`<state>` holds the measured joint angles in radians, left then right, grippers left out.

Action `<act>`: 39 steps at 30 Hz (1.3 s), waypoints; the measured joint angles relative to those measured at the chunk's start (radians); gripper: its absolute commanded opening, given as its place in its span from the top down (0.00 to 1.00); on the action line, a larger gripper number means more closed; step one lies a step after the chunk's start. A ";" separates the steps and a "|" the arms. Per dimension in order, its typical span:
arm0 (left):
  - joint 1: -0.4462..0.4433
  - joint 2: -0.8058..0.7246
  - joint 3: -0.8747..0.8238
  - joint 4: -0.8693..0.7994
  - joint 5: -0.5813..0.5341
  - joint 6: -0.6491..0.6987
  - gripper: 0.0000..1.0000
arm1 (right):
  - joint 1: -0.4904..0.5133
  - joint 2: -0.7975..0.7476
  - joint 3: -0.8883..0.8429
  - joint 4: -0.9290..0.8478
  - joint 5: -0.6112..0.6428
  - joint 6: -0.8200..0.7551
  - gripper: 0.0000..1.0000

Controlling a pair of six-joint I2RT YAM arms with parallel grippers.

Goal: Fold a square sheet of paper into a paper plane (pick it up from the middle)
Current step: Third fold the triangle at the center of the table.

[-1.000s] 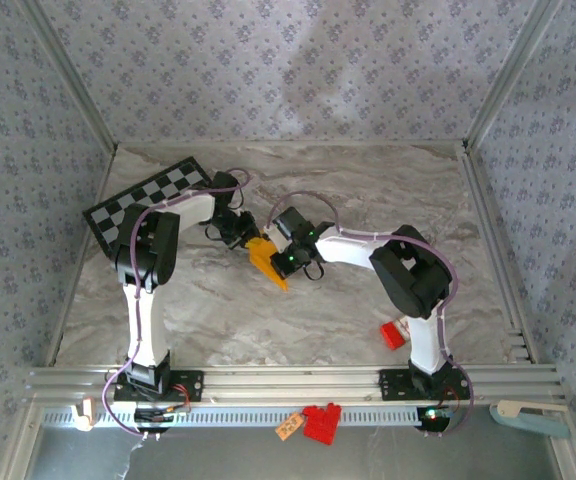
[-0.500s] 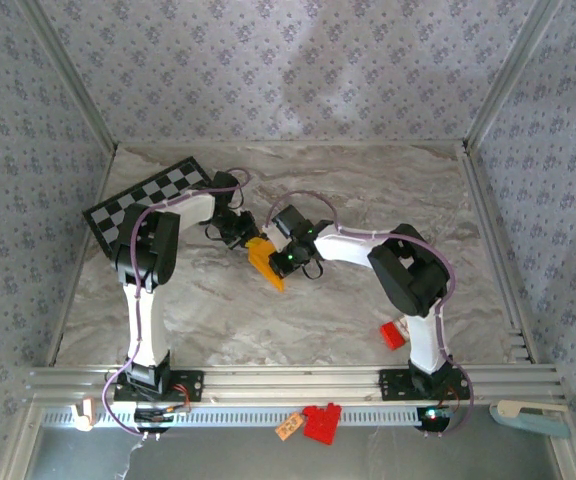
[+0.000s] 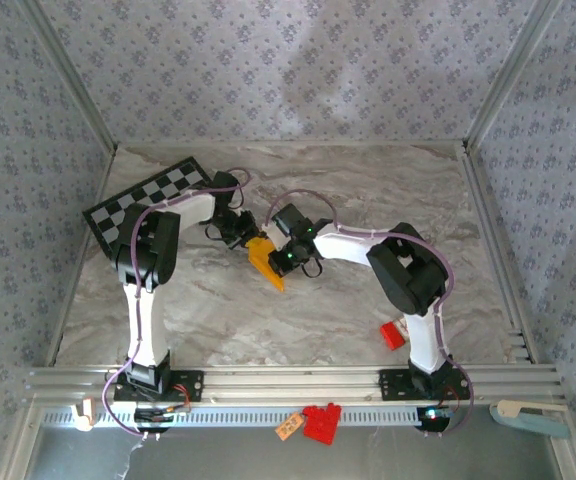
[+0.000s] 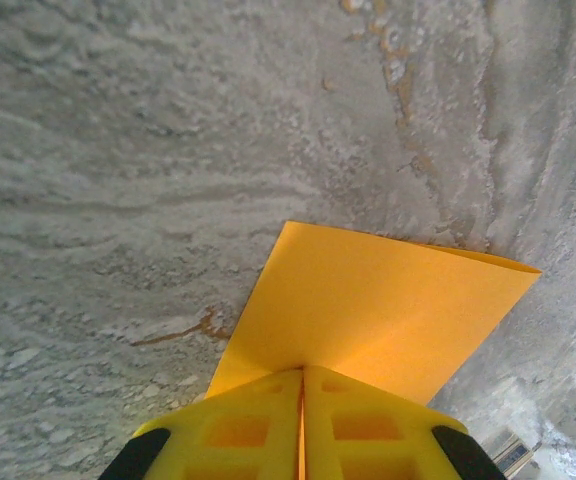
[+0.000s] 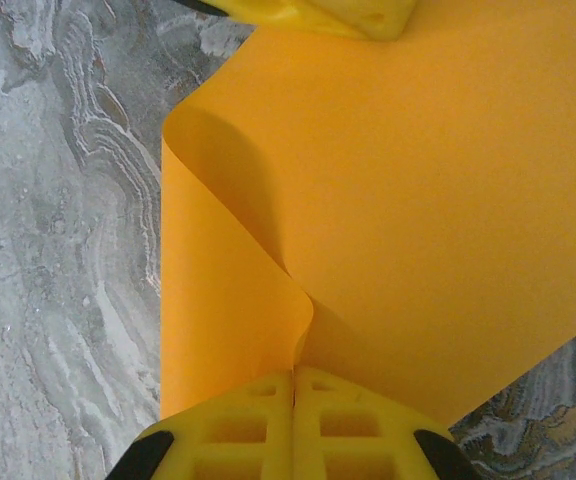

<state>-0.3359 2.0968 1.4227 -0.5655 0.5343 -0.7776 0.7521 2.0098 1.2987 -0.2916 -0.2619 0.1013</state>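
The orange-yellow sheet of paper (image 3: 266, 260) hangs between my two grippers over the middle of the table, and from above it looks like a narrow wedge pointing toward the front. My left gripper (image 3: 247, 238) is shut on its far edge. In the left wrist view the paper (image 4: 368, 310) fans out flat from the closed left gripper (image 4: 302, 372). My right gripper (image 3: 281, 258) is shut on the near-right side. In the right wrist view the paper (image 5: 418, 200) bends into a soft curl at the closed right gripper (image 5: 294, 374). A left fingertip (image 5: 318, 14) shows at the top there.
A black-and-white checkered board (image 3: 144, 205) lies at the back left. A small red block (image 3: 393, 335) sits by the right arm's base. Red pieces (image 3: 320, 422) and a tag rest below the front rail. Metal rails border the marble table (image 3: 368, 190).
The right gripper has edged slightly left toward the left gripper, bending the paper a little more. Both grips have held.
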 measured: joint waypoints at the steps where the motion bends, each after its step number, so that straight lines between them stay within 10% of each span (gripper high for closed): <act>1: 0.000 0.000 0.001 0.000 0.000 0.000 0.91 | 0.000 0.001 0.002 -0.002 0.000 0.000 0.98; 16: 0.069 -0.210 -0.158 0.096 0.004 -0.111 0.74 | 0.000 0.009 0.017 -0.020 0.000 0.000 0.98; 39: -0.066 -0.370 -0.497 0.417 0.060 -0.365 0.88 | -0.002 0.025 0.042 -0.036 -0.008 0.001 0.99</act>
<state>-0.4015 1.7271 0.9257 -0.1482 0.5945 -1.1427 0.7502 2.0346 1.3403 -0.3275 -0.2699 0.1020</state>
